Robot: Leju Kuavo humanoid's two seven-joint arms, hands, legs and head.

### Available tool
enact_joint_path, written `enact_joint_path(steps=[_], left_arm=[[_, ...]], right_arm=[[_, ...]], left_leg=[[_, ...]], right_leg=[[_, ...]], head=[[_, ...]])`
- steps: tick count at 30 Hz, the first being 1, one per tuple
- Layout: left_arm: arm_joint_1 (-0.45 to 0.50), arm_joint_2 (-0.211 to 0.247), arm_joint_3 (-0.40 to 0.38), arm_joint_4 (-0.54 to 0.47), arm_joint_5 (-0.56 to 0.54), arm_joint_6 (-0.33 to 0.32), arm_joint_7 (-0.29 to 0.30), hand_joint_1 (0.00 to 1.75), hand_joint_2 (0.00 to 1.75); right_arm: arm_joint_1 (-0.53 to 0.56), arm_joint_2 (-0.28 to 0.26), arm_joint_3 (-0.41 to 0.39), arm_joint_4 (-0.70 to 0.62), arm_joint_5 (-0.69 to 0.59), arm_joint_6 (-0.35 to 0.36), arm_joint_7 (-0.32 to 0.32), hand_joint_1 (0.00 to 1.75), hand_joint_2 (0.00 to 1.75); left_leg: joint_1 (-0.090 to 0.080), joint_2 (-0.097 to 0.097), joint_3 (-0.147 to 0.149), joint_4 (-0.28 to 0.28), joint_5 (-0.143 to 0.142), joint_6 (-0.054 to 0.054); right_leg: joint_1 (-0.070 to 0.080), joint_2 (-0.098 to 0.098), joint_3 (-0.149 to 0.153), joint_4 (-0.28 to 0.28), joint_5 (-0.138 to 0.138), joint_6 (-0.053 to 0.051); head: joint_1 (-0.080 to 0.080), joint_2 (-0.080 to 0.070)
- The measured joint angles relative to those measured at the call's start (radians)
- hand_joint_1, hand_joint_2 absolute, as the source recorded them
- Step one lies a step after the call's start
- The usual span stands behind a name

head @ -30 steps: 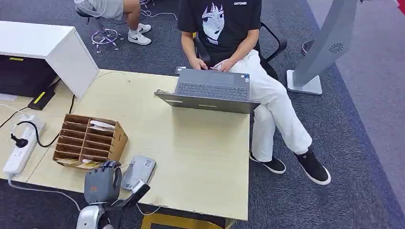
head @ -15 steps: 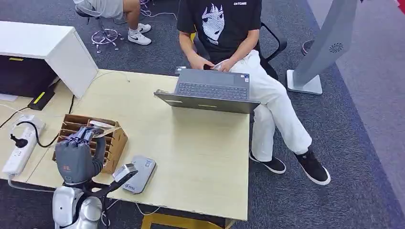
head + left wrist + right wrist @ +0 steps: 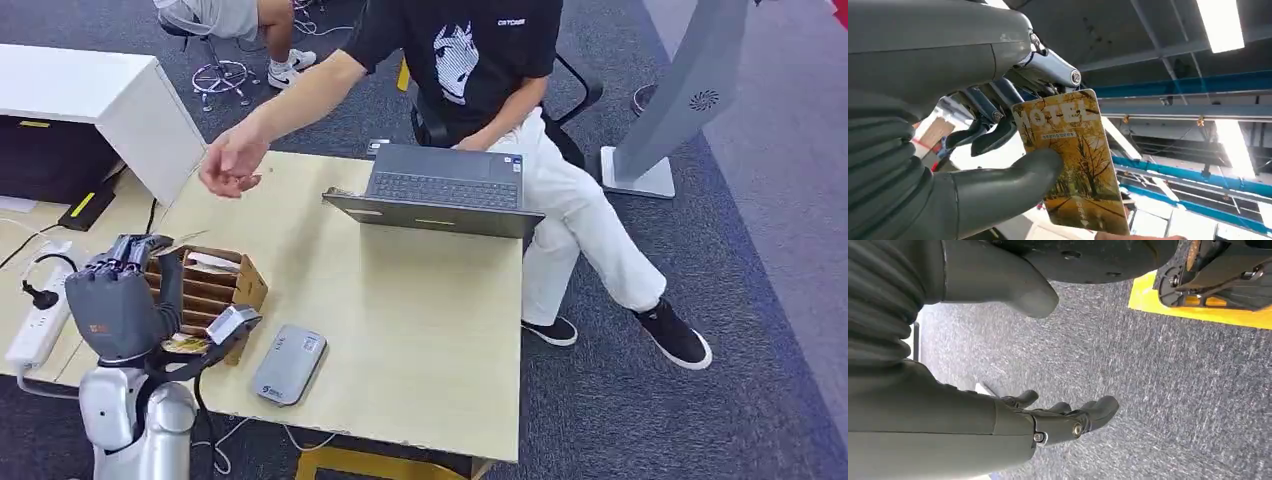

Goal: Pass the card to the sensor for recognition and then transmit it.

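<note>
Left wrist view: left hand (image 3: 948, 165) pinches hotel card (image 3: 1073, 160) between thumb and fingers (image 3: 993, 135), raised above the surface (image 3: 400, 300) near the sensor (image 3: 290, 365). Right hand (image 3: 998, 425) hangs, fingers apart, holding nothing.

- Evenly and brightly lit from overhead in the head view; soft, faint shadows under the laptop (image 3: 440, 195) and the cardboard organizer (image 3: 205, 290).
- Slightly soft throughout, with mild bending toward the edges.
- Strong glare from the ceiling light strips (image 3: 1220, 25) in the left wrist view; blown-out white patches behind the card (image 3: 1073, 160), itself sharp.
- Dimmer in the right wrist view; carpet (image 3: 1148, 390) grainy, nearest grey cover blurred.
</note>
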Motion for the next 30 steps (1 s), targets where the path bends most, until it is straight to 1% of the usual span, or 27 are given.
enact_joint_path(steps=[1, 3, 5, 8, 9, 11, 13, 17, 20, 27, 30], left_arm=[[-0.023, 0.02, 0.008, 0.022, -0.008, 0.0, 0.022, 1.75, 1.75], [-0.063, 0.055, 0.029, 0.067, -0.025, 0.0, 0.045, 1.75, 1.75], [-0.107, 0.089, 0.045, 0.112, -0.072, 0.0, 0.077, 1.75, 1.75], [-0.157, 0.153, 0.056, 0.189, -0.17, 0.0, 0.167, 1.75, 1.75], [-0.173, 0.175, 0.056, 0.211, -0.182, 0.0, 0.182, 1.75, 1.75], [-0.193, 0.203, 0.057, 0.245, -0.191, 0.0, 0.197, 1.75, 1.75], [-0.204, 0.22, 0.057, 0.267, -0.197, 0.0, 0.207, 1.75, 1.75], [-0.247, 0.268, 0.057, 0.331, -0.203, 0.0, 0.233, 1.75, 1.75], [-0.271, 0.278, 0.057, 0.351, -0.192, 0.0, 0.225, 1.75, 1.75], [-0.295, 0.282, 0.057, 0.372, -0.185, 0.0, 0.214, 1.75, 1.75], [-0.301, 0.282, 0.057, 0.374, -0.181, 0.0, 0.196, 1.75, 1.75]], right_arm=[[-0.001, 0.0, 0.002, 0.0, 0.003, 0.003, 0.001, 0.0, 1.75], [-0.001, -0.002, 0.005, 0.0, 0.005, 0.008, 0.002, 0.0, 1.75], [-0.002, -0.003, 0.008, 0.0, 0.006, 0.012, 0.002, 0.0, 1.75], [-0.005, -0.006, 0.02, 0.0, 0.024, 0.021, 0.006, 0.0, 1.75], [-0.006, -0.007, 0.024, 0.0, 0.027, 0.024, 0.007, 0.0, 1.75], [-0.006, -0.009, 0.029, 0.0, 0.031, 0.026, 0.008, 0.0, 1.75], [-0.007, -0.01, 0.031, 0.0, 0.036, 0.026, 0.008, 0.0, 1.75], [-0.011, -0.012, 0.045, 0.0, 0.039, 0.027, 0.007, 0.0, 1.75], [-0.012, -0.012, 0.046, 0.0, 0.035, 0.027, 0.005, 0.0, 1.75], [-0.014, -0.013, 0.046, 0.0, 0.034, 0.027, -0.002, 0.0, 1.75], [-0.015, -0.013, 0.046, 0.0, 0.034, 0.027, -0.003, 0.0, 1.75]], left_leg=[[0.0, 0.0, 0.0, 0.0, 0.0, 0.0], [0.0, 0.001, 0.0, 0.0, 0.0, 0.0], [0.0, 0.0, 0.0, 0.0, 0.001, -0.001], [0.0, 0.0, 0.0, 0.0, 0.001, -0.001], [0.0, 0.0, 0.0, 0.0, 0.001, -0.001], [0.0, 0.0, 0.0, 0.0, 0.001, -0.001], [0.0, 0.0, 0.0, 0.0, 0.001, -0.001], [0.0, 0.0, 0.0, 0.0, 0.001, -0.001], [0.0, 0.001, 0.0, 0.0, 0.001, -0.001], [0.0, 0.001, 0.0, 0.0, 0.001, -0.001], [0.0, 0.002, 0.0, 0.0, 0.001, -0.001]], right_leg=[[0.0, 0.0, 0.0, 0.0, 0.0, 0.0], [0.0, 0.001, 0.0, 0.0, 0.0, 0.0], [0.0, 0.0, 0.0, 0.001, 0.0, 0.0], [0.0, 0.001, 0.0, 0.001, 0.0, 0.0], [0.0, 0.0, 0.0, 0.001, 0.0, 0.0], [0.0, 0.0, 0.0, 0.001, 0.0, 0.0], [0.0, 0.0, 0.0, 0.001, 0.0, 0.0], [0.0, 0.0, 0.0, 0.001, 0.0, 0.0], [0.0, 0.001, 0.0, 0.001, 0.0, 0.0], [0.0, 0.001, -0.001, 0.001, 0.0, 0.0], [0.0, 0.002, -0.001, 0.001, 0.0, 0.0]], head=[[0.0, 0.0], [-0.001, 0.0], [0.0, 0.0], [0.0, 0.0], [0.0, 0.0], [0.0, 0.0], [0.0, 0.0], [0.0, 0.0], [0.0, 0.0], [0.0, 0.0], [0.0, 0.0]])
